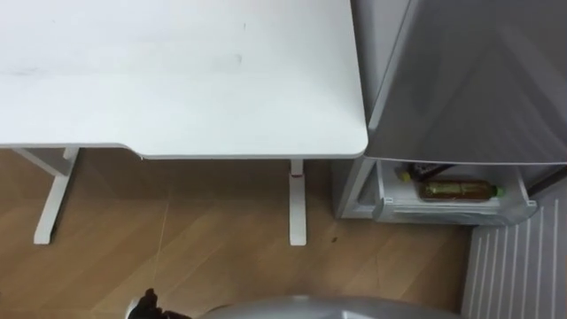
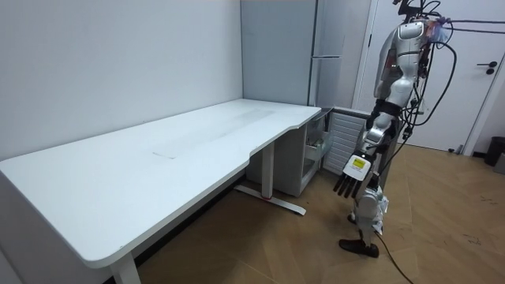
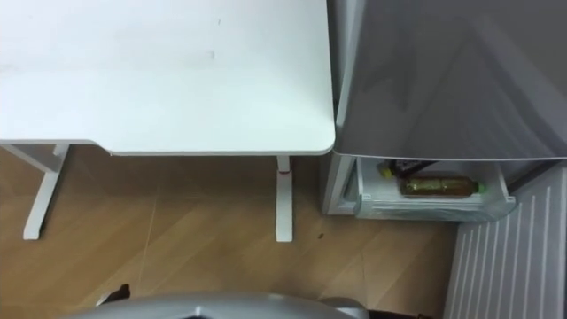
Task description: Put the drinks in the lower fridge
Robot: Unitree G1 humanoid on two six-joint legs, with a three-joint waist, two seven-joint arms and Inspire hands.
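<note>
Bottle (image 1: 456, 190) lay on its side in the pulled-out drawer (image 1: 443, 213) low in the fridge (image 1: 469, 80), beside the bench (image 1: 177, 80). Left robot hand (image 2: 347, 185) hung at the robot's side, fingers slack, holding nothing. Risk: shoving the drawer in crooked could jam it, or the bottle could roll and snag.

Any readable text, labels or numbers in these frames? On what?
None can be read.
Bottle in the fridge drawer: label too blurred to read.
Left hand: the print on its back is too small to read.
</note>
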